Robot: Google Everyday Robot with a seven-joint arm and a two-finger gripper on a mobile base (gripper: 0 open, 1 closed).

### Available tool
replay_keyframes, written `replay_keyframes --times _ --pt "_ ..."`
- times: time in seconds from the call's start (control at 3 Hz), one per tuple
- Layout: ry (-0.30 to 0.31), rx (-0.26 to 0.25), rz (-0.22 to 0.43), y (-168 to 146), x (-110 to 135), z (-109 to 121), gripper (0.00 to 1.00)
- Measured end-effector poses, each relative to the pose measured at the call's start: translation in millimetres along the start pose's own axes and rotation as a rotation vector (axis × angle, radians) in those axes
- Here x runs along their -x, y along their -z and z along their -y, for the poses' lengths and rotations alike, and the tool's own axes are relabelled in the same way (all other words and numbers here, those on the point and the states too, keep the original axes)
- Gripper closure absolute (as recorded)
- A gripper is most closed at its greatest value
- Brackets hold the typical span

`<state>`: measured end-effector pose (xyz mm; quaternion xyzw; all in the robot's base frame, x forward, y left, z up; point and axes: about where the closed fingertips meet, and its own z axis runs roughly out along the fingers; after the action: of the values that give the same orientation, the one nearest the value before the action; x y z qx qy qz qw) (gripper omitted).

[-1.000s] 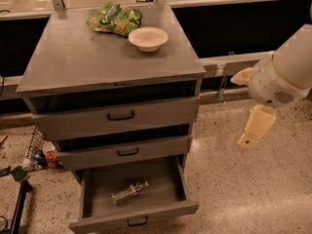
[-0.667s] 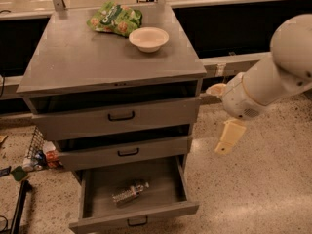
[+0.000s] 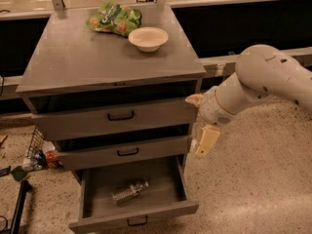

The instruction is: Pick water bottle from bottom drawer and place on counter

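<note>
The water bottle, clear with a white cap, lies on its side inside the bottom drawer, which is pulled open. The grey counter tops the cabinet. My gripper hangs off the white arm at the cabinet's right front corner, level with the middle drawer, above and to the right of the bottle. Its two cream fingers stand apart and hold nothing.
A white bowl and a green snack bag sit at the back of the counter. The top drawer and middle drawer are slightly ajar. Clutter and a wire rack lie on the floor at the left.
My arm has swung left and down from the open floor toward the cabinet's right front corner. The bottle and drawers have not moved.
</note>
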<state>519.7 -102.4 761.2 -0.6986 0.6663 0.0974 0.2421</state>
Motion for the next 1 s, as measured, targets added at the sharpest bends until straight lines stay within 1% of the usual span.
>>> replay_keyframes --times 0.33,0.67,1.0 --pt "-0.022 0.022 0.059 -48.0 0.5 -6.9 0.0" --pt "-0.034 0.056 0.187 -142.8 5.7 -16.0 0.0" --pt "-0.022 0.131 0.276 -267.0 3.4 -36.8 0.0"
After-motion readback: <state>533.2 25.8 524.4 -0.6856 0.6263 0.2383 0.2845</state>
